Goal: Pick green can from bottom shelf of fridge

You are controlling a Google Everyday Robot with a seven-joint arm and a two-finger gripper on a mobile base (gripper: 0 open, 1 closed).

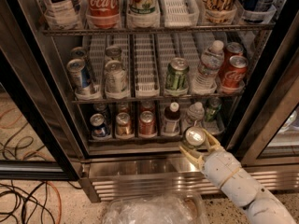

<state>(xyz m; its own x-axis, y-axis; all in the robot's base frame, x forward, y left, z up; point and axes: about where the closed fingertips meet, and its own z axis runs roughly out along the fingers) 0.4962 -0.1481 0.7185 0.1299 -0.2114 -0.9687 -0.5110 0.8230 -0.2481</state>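
Observation:
My gripper (194,141) hangs just in front of the fridge (140,180), at the right of the bottom shelf (133,138). It is shut on the green can (195,135), whose silver top with pull tab faces up between the two yellowish fingers (189,156). The can is held clear of the lane trays, above the steel base. My white arm comes in from the lower right. Another dark green can (213,107) stands at the back right of the same shelf.
The bottom shelf also holds a blue can (98,123), a bronze can (123,123), a red can (146,122), a dark bottle (171,118) and a water bottle (194,112). A paler green can (176,74) is one rack up. Cables (23,199) and a plastic bag (154,211) lie on the floor.

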